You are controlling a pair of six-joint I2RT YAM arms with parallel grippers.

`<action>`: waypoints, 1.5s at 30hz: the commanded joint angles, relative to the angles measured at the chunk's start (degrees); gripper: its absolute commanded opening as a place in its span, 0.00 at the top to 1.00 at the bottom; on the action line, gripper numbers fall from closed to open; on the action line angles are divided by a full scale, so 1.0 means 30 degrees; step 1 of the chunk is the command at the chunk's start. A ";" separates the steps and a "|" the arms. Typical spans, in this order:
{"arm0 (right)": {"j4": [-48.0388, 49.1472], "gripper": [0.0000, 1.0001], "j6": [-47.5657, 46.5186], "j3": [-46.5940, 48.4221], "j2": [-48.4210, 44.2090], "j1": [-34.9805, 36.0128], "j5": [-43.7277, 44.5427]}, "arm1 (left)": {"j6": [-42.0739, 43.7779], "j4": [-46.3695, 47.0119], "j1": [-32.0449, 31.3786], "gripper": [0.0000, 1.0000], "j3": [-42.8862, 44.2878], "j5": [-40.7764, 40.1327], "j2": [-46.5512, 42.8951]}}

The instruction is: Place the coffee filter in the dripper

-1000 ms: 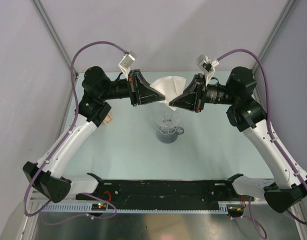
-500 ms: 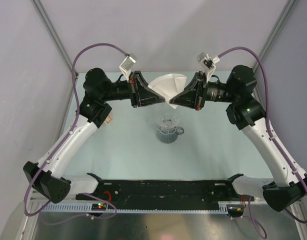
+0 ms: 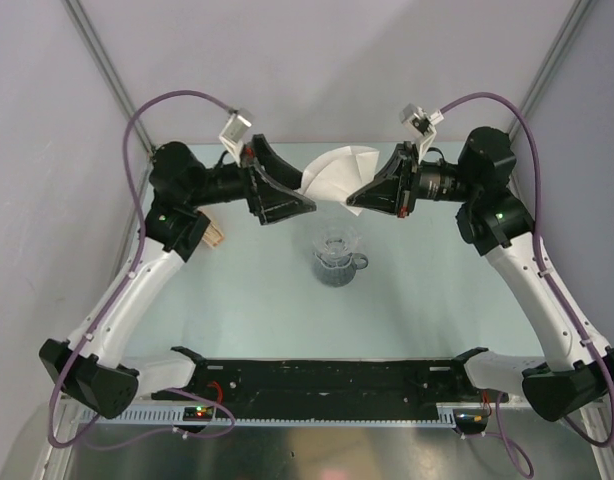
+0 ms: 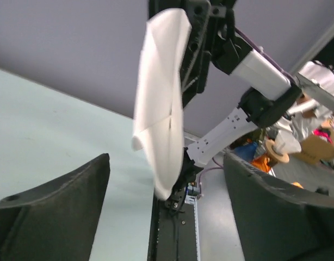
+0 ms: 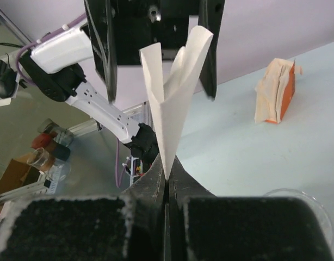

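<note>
The white coffee filter (image 3: 337, 172) hangs in the air above the table, partly spread into a cone (image 5: 175, 103). My right gripper (image 3: 352, 201) is shut on its pointed tip (image 5: 167, 176). My left gripper (image 3: 305, 192) stands open just left of the filter, and its two black fingers (image 4: 58, 206) are on either side of the paper's edge (image 4: 161, 109) without touching it. The dripper (image 3: 337, 258), a clear cone set on top of a grey cup with a loop handle on its right, stands on the table below and nearer than the filter. Its rim shows at the bottom right of the right wrist view (image 5: 297, 200).
A tan and orange packet (image 3: 215, 237) lies on the table at the left, behind the left arm (image 5: 276, 89). A black rail (image 3: 327, 380) runs along the near edge between the arm bases. Grey walls and metal posts close the back and sides.
My left gripper has opened, let go of the filter and drawn back to the left. The right gripper keeps hold of the filter's tip, and the filter has spread open a little.
</note>
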 commanded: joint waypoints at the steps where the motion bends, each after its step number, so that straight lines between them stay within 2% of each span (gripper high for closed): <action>1: -0.1456 1.00 -0.1820 0.0240 -0.0732 -0.0220 -0.1272 | -0.0027 0.0385 0.1631 0.07 0.0754 -0.0034 -0.1213; 3: -0.2742 1.00 -0.2806 0.0259 -0.0883 -0.0105 -0.1508 | 0.0453 -0.0282 0.1949 0.06 0.1447 -0.0067 -0.1308; 8: -0.4845 1.00 -0.5046 0.0265 -0.1181 0.0488 -0.1584 | 0.2738 -0.3934 0.2069 0.17 0.2395 -0.0658 -0.1219; 14: -0.6677 1.00 -0.6839 0.0621 -0.1336 0.1443 -0.1006 | 0.2956 -0.4739 0.1529 0.27 0.2374 -0.0195 -0.0884; 26: -0.6924 1.00 -0.6957 0.0801 -0.1295 0.2104 -0.0592 | 0.4050 -0.5580 -0.0274 0.33 0.1197 -0.0322 -0.1130; 32: -0.6828 1.00 -0.6954 0.0923 -0.1179 0.2463 -0.0714 | 0.4715 -0.6464 -0.0833 0.44 0.0809 -0.0883 -0.1058; 36: -0.6913 1.00 -0.7490 0.1138 -0.0779 0.2523 -0.0754 | 0.4988 -0.6530 -0.1125 0.58 0.0793 -0.0366 -0.0992; 41: -0.6754 1.00 -0.7176 0.1765 0.0472 0.2497 -0.1742 | 0.6380 -0.6512 -0.2173 0.58 0.0506 0.0169 -0.1238; 45: -0.6621 1.00 -0.6589 0.2333 0.1130 0.2390 -0.2431 | 0.6474 -0.6533 -0.2306 0.65 0.0204 0.0159 -0.1130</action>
